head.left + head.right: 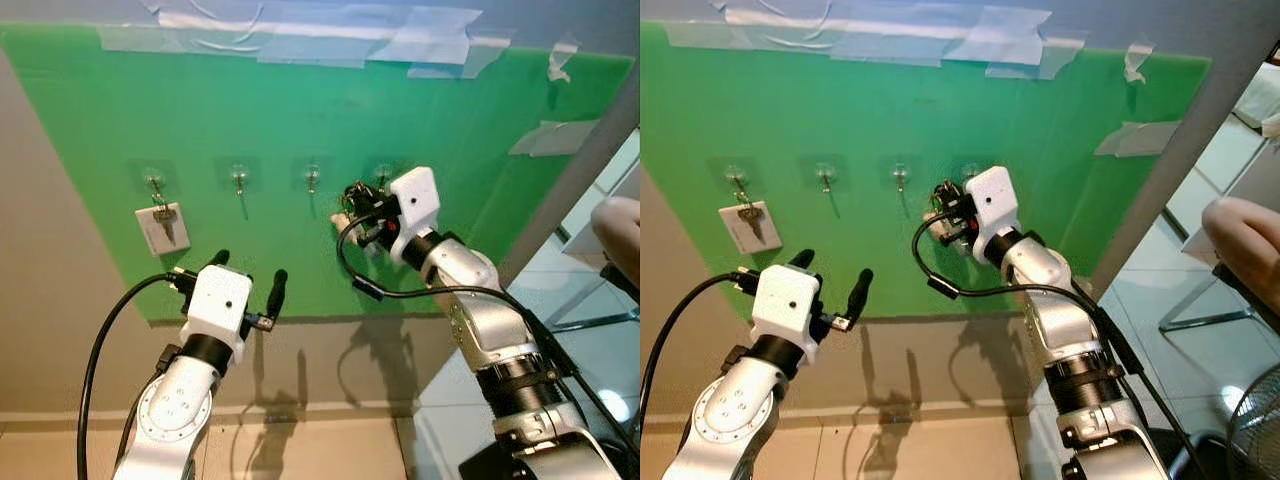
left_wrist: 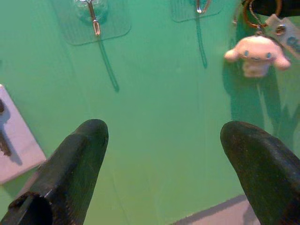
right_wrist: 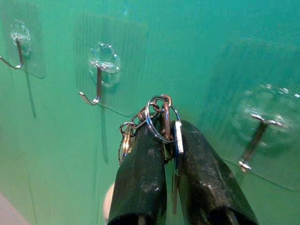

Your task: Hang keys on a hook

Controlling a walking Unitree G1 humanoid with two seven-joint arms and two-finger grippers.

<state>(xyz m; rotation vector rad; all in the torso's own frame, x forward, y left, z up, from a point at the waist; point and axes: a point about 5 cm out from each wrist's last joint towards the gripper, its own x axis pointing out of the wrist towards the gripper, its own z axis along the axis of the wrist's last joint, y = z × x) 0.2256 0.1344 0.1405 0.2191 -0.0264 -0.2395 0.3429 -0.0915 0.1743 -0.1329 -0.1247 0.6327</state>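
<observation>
Silver arms sit nearest, both raised toward a wall. Left gripper hovers low before the green board, its two black fingers spread wide apart with nothing between them; it looks idle. Right gripper is further up and closer to the board, its fingers pressed together on a bunch of keys, with the split ring standing clear above the fingertips. A pale plush charm dangles below the bunch, seen from the left wrist. Beyond, the board carries a row of four clear stick-on hooks. The far-left hook already holds a key on a white tag. The next two, the second hook and the third hook, hang bare. The fourth hook sits just beside the right gripper and looks like the target; in the right wrist view its metal prong lies off to one side of the ring, near but not yet through it. Judgement: the step in hand is threading. To do it well, slide the ring sideways until its opening faces the prong tip, keep the ring's plane across the prong, lift slightly over the upturned end, then lower before letting go. Press lightly, since the stick-on pad may peel. Tape holds the board's top edge to the wall; a person's knee shows at far right.
</observation>
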